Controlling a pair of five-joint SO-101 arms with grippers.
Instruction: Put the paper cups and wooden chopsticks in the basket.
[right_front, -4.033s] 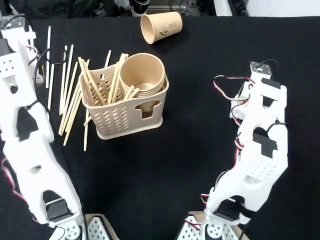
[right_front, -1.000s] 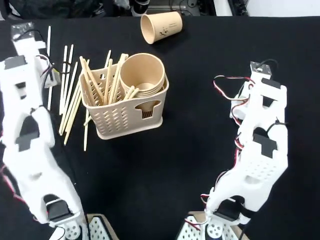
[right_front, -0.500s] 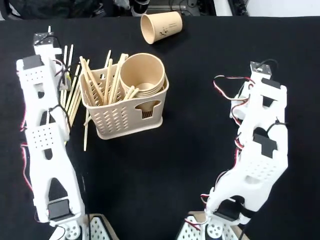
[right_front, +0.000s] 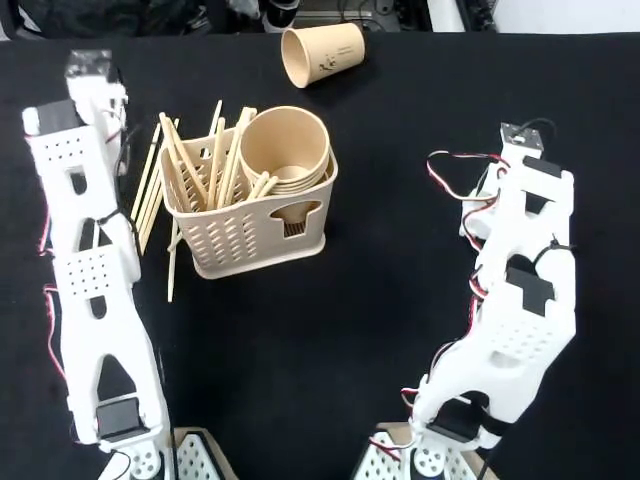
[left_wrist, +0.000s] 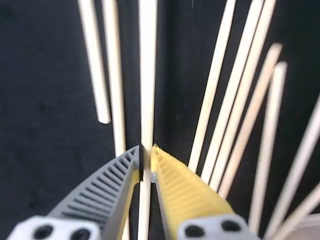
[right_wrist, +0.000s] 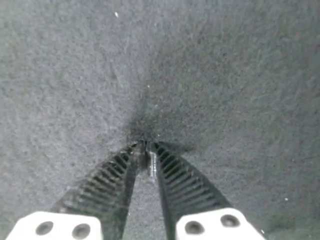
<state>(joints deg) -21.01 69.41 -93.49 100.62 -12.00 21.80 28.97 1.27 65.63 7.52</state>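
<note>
Left wrist view: left gripper (left_wrist: 146, 150) is clamping one chopstick (left_wrist: 148, 75) among loose chopsticks (left_wrist: 220, 85). Right gripper (right_wrist: 148, 150) is resting clenched, empty. High view: basket (right_front: 250, 235), upper left, is holding stacked cups (right_front: 285, 150); one paper cup (right_front: 322, 53) is lying sideways at top.

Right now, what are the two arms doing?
Left gripper shut on one pale wooden chopstick. Right gripper shut, empty. One tan paper cup on its side beyond the beige plastic basket.

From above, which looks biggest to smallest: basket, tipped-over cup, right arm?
1. Right arm, though it rises nearer the camera, which inflates it.
2. Basket.
3. Tipped-over cup.
</note>
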